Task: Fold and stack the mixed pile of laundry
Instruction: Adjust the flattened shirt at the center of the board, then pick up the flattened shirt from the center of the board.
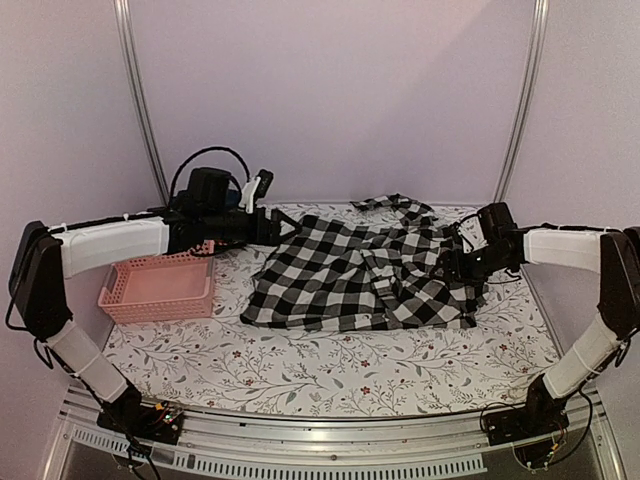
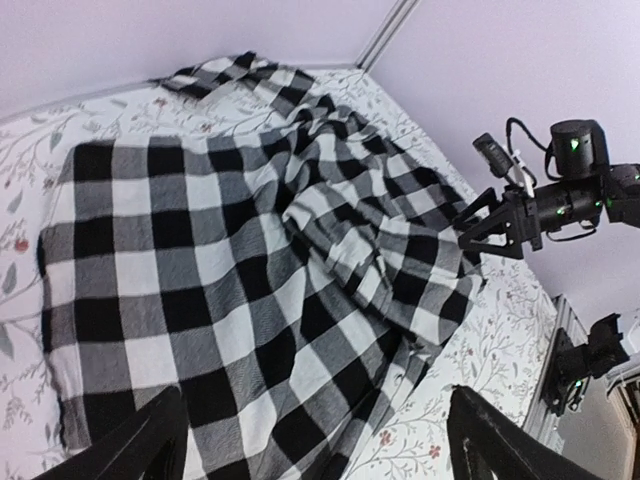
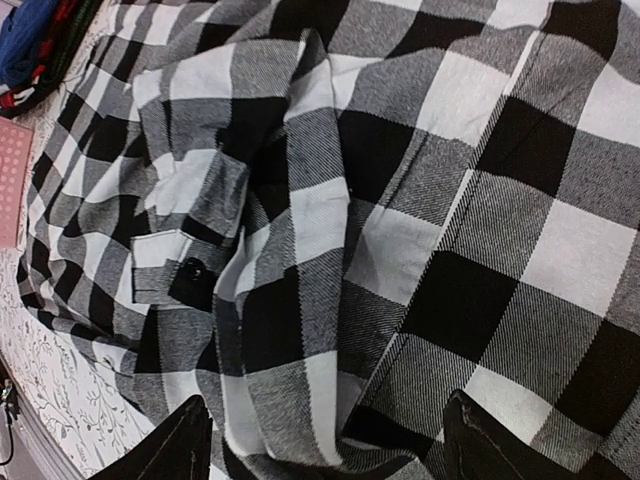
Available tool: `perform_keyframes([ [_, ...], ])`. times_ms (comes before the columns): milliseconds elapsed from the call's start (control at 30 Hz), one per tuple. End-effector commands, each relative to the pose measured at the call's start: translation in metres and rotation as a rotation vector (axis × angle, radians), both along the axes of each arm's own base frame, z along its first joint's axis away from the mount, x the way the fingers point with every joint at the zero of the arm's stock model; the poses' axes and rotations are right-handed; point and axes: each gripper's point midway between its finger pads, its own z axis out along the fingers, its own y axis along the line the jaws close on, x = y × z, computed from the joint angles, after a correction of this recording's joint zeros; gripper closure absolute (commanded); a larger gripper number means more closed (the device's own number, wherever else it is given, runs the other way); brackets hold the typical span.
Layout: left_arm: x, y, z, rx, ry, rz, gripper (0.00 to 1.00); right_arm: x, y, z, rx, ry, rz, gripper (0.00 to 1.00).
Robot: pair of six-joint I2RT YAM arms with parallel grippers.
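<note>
One large black-and-white checked shirt [image 1: 350, 275] on the flower-printed tablecloth [image 1: 330, 370]; lies spread over the middle and right, rumpled, with folds bunched along its right half and one sleeve trailing toward the back wall; shows a buttoned sleeve cuff in the right wrist view. Left gripper [image 1: 285, 228] at the shirt's far left corner, raised above it; stands open, fingers [image 2: 140, 445] wide apart with only cloth below between them. Right gripper [image 1: 452, 268] at the shirt's right edge, low over the folds; likewise stands open, fingers [image 3: 190, 445] spread to either side of a ridge of checked fabric, pinching none of it. Pink slotted basket [image 1: 160, 305] left of the shirt, just apart from it, under the left arm; folded and stacked blue and red-and-black garments [image 3: 30, 50] beyond the shirt's far corner, near the basket.
</note>
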Motion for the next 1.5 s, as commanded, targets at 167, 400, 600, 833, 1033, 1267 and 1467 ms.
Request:
perform_keyframes([
  [167, -0.066, 0.047, -0.127, 0.375, 0.243, 0.002, 0.11, 0.003, 0.026, -0.038, 0.062, 0.132, 0.111, 0.53],
  [400, -0.108, 0.057, -0.154, 0.637, 0.162, -0.047, 0.23, -0.002, 0.013, 0.029, 0.084, -0.036, 0.062, 1.00],
  [600, -0.112, 0.057, -0.164, 0.715, 0.092, -0.098, 0.30, -0.001, -0.021, 0.071, 0.084, -0.148, -0.031, 1.00],
  [833, -0.101, 0.046, -0.168, 0.713, -0.017, -0.142, 0.29, -0.003, -0.024, 0.070, 0.076, -0.143, -0.038, 1.00],
  [1033, -0.088, 0.040, -0.172, 0.730, -0.084, -0.148, 0.24, -0.005, -0.023, 0.073, 0.083, -0.147, -0.034, 1.00],
  [1267, -0.109, 0.014, -0.176, 0.624, -0.036, -0.331, 0.55, -0.011, -0.022, 0.065, 0.091, -0.123, -0.033, 1.00],
  [1467, -0.092, 0.030, -0.167, 0.702, -0.016, -0.204, 1.00, -0.007, -0.026, 0.082, 0.087, -0.174, -0.056, 1.00],
])
